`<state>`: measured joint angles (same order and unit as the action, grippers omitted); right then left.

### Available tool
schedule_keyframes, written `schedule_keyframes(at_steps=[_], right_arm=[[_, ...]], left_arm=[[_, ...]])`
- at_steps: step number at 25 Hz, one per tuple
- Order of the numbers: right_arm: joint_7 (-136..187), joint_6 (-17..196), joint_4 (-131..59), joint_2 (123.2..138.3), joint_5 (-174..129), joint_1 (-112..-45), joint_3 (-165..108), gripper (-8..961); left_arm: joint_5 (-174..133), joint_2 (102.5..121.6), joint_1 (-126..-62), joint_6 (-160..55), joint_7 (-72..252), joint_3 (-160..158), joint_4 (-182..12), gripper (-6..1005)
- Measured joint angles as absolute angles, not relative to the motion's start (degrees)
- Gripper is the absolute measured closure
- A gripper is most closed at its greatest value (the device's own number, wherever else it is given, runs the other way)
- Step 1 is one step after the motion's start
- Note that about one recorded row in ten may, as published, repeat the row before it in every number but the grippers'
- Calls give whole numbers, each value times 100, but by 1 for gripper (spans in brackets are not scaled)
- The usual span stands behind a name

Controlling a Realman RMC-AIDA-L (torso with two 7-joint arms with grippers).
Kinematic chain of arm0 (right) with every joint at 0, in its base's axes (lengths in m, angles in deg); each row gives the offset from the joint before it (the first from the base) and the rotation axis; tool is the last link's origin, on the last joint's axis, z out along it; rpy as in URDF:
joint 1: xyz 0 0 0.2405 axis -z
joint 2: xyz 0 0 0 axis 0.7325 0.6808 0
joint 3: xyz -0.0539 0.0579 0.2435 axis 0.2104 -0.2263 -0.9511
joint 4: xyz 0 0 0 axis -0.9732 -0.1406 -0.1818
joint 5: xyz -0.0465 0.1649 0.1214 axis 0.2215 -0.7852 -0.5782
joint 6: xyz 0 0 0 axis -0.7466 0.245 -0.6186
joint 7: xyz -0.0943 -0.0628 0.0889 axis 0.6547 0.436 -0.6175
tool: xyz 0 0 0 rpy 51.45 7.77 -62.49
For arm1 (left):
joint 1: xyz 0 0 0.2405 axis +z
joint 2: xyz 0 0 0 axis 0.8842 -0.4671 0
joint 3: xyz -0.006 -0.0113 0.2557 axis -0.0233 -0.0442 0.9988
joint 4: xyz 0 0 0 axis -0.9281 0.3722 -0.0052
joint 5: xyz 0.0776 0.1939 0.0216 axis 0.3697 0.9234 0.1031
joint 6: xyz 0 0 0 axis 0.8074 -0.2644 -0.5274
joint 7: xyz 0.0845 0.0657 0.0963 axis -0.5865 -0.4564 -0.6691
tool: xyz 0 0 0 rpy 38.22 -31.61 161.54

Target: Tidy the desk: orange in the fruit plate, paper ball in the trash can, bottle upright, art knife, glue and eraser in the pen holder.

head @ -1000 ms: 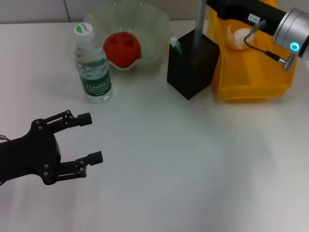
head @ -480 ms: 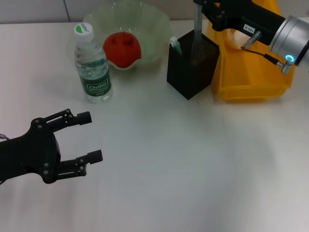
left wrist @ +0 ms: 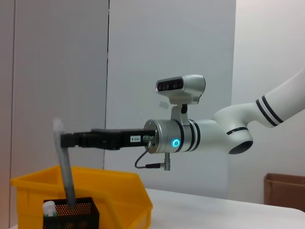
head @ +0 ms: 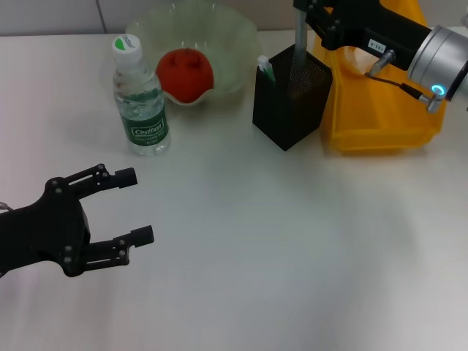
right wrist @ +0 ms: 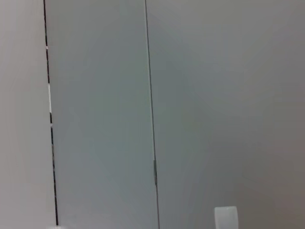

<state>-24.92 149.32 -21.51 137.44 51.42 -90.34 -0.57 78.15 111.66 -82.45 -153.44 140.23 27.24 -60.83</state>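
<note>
My right gripper (head: 306,13) reaches in from the back right and is shut on the upper part of the grey art knife (head: 298,51). The knife stands upright with its lower end inside the black mesh pen holder (head: 289,102). The left wrist view shows the same grip (left wrist: 66,140) on the knife (left wrist: 66,183). A white, green-tipped glue stick (head: 265,67) pokes out of the holder. The orange (head: 185,73) lies in the fruit plate (head: 238,36). The bottle (head: 139,95) stands upright. The right arm crosses the yellow trash can (head: 380,117) and partly hides the paper ball. The eraser is hidden. My left gripper (head: 139,205) hovers open at the front left.
Bottle, fruit plate, pen holder and trash can stand in a row along the back of the white table (head: 292,241). The right arm's silver wrist (head: 442,62) hangs over the bin's far right side.
The right gripper has shifted a little left over the pen holder, and its arm now partly covers the paper ball in the bin. The left arm has barely moved.
</note>
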Motion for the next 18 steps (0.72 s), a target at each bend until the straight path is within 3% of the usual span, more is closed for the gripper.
schedule_keyframes(at_steps=[18], right_arm=[[-2304,14745,-2220,13754,5110,-8962,287,768]], left_arm=[[7818,11156,-8228,-15353,14018,2753,-6083,172]])
